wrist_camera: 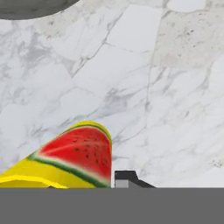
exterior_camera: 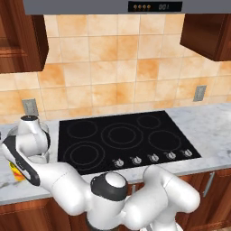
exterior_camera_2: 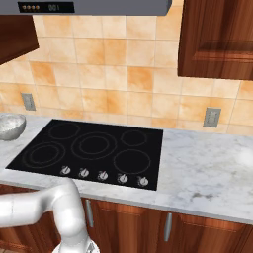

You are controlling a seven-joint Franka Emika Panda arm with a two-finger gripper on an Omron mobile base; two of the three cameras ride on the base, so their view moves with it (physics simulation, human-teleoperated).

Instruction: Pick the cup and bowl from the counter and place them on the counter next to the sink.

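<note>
One fingertip (wrist_camera: 124, 179) presses the cup (wrist_camera: 72, 159)'s side, so the gripper (wrist_camera: 87, 183) looks closed on it, on the counter (exterior_camera: 212, 131) left of the cooktop (exterior_camera: 126, 137). Farther back there sits the bowl (exterior_camera_2: 10, 126).

- Flat, even rendered light in all views, bright, no clear source.
- Shadows weak; dim under the wall cabinets (exterior_camera_2: 217, 39) and range hood (exterior_camera: 135, 6).
- Cooktop (exterior_camera: 126, 135) glass matte, no glare; soft sheen on the white arm (exterior_camera: 67, 185).
- Base views soft, low-res, slightly blurred.
- Hand view: surface (wrist_camera: 144, 87) veins sharp, cup (wrist_camera: 74, 159) close-up, pixelated at edges.
</note>
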